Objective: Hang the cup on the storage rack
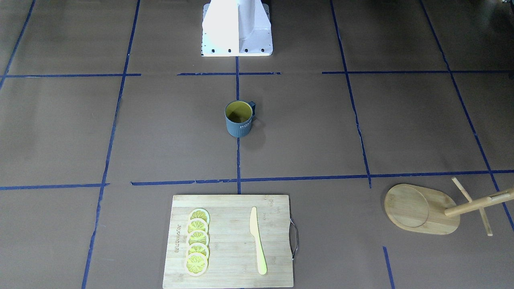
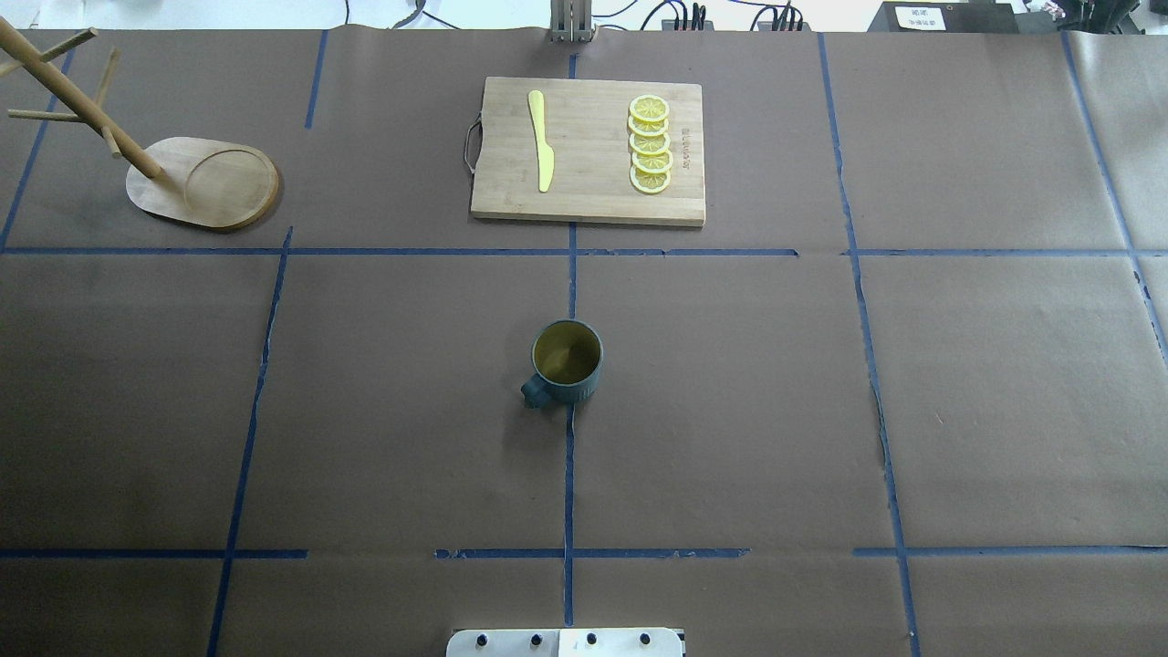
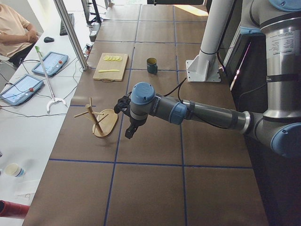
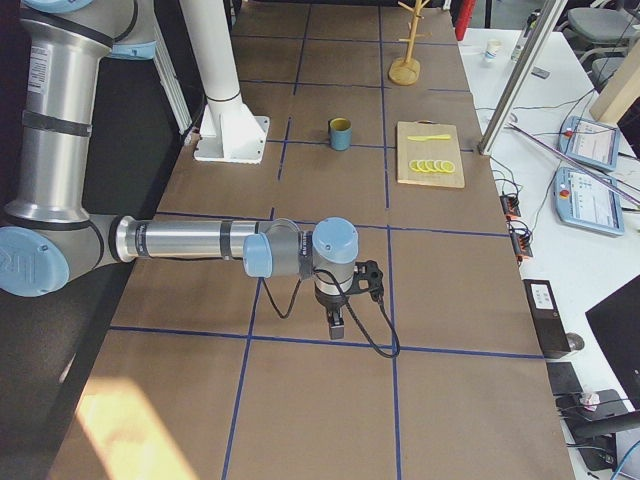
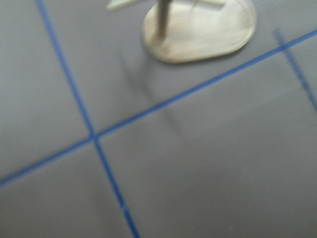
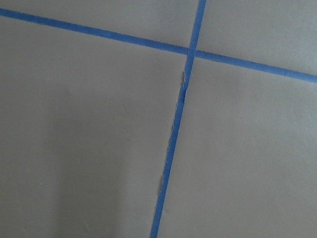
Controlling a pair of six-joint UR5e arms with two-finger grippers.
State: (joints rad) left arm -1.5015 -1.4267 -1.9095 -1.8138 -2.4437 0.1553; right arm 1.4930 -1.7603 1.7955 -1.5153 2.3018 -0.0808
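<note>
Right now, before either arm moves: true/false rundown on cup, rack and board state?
1. The cup stands upright on the table. True.
2. The cup hangs on the storage rack. False: the rack stands apart from it, in the far corner on the robot's left, with its pegs bare.
3. Five lemon slices lie in a row on the cutting board. True.
4. The yellow knife lies on the table beside the board. False: it lies on the board.
5. The cup's handle points toward the board. False: it points toward the robot's side, away from the board.
</note>
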